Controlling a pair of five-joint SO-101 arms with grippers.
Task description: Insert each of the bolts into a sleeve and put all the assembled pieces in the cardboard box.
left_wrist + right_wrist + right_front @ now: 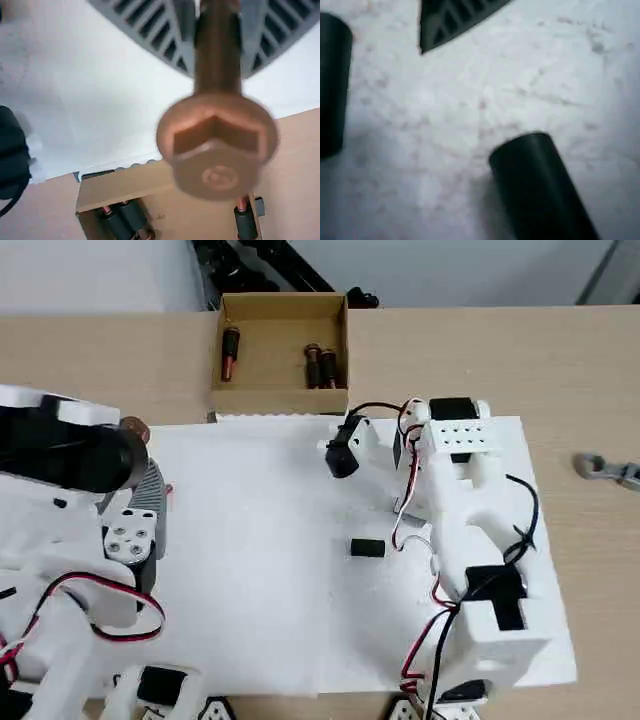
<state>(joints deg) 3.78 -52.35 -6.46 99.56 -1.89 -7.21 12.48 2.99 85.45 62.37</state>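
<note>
Between the left gripper's (pixel 218 30) jaws a copper bolt (pixel 217 145) is clamped by its shank, head outward, over the edge of the white foam sheet (pixel 250 570). Near the sheet's middle a black sleeve (pixel 367 547) is laid flat, apart from the right gripper (pixel 342 453), whose state cannot be told. Three assembled pieces (pixel 320 366) are seen in the cardboard box (pixel 280 302).

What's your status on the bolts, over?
Left gripper shut on copper hex-head bolt. Right gripper over white foam sheet; black cylindrical sleeve lying loose there. Three assembled pieces in brown cardboard box. Nothing blocking.
</note>
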